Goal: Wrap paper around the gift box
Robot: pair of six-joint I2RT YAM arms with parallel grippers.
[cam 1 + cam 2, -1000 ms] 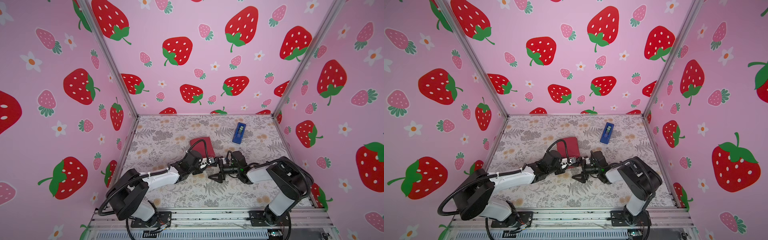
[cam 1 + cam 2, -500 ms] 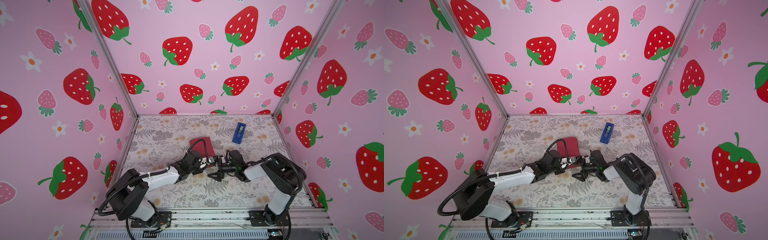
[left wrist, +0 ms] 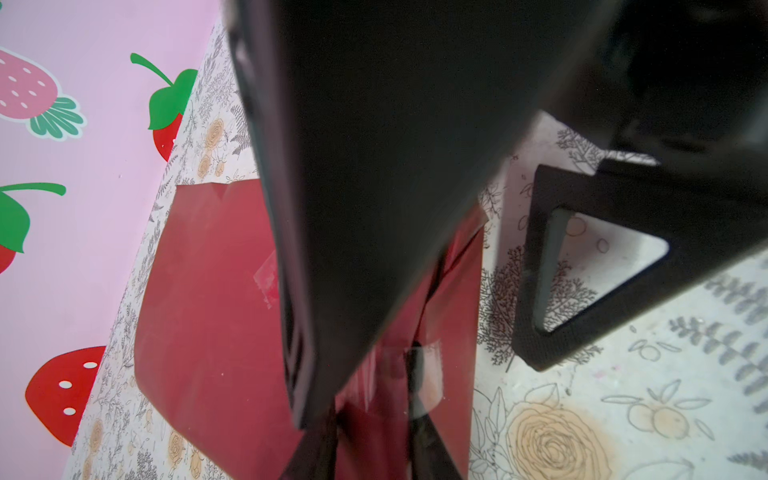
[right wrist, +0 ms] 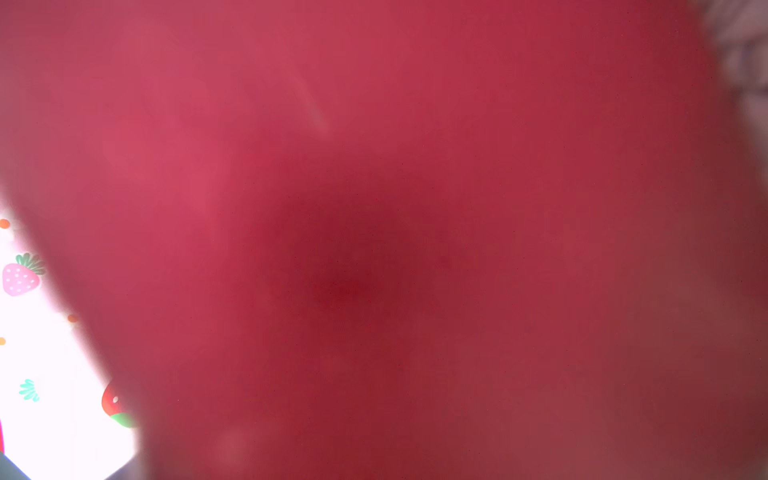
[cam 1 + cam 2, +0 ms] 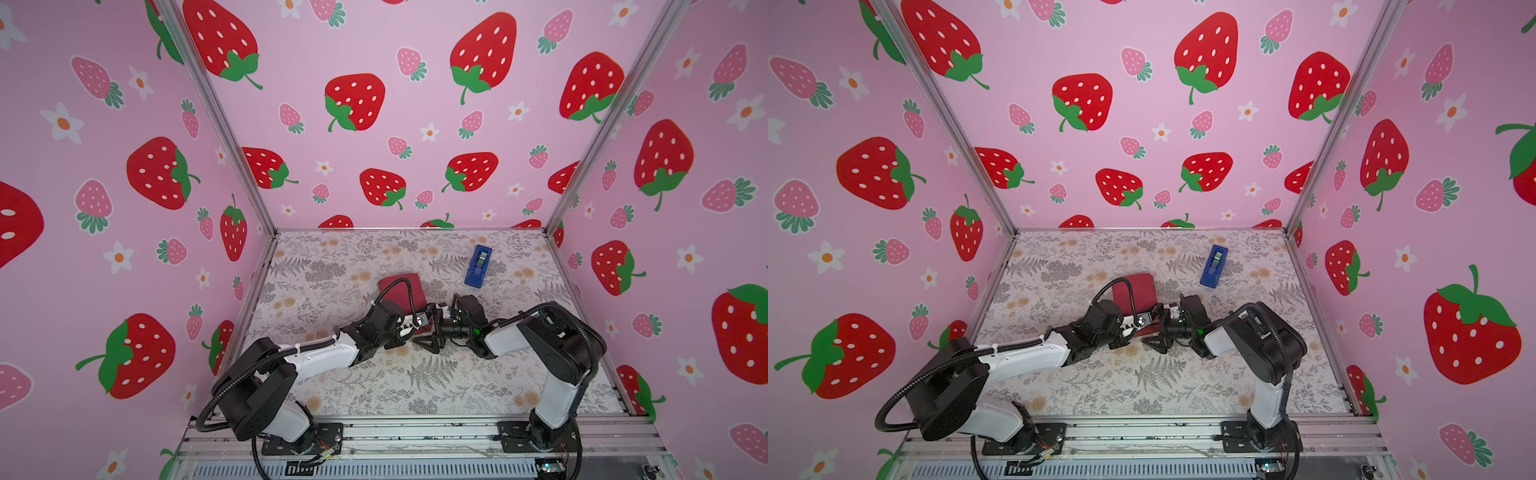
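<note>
The left gripper lies low over the table, its dark fingers drawn close together with a fold of the dark red, thin, creased paper pinched between them; a short strip of clear tape crosses the fold just beyond the tips. Facing it, nose to nose, is the right gripper with its jaws spread wide: one black triangular open-frame finger hovers above the tabletop just beside the paper, while the other passes over the top of the parcel. The right wrist view is mostly blurred red, the paper being right up against it. The paper is folded into a squarish parcel near the middle of the grey floral-printed table – the gift box itself is hidden inside it. A narrow bright-blue plastic tape dispenser stands well apart, toward the far right corner.
</note>
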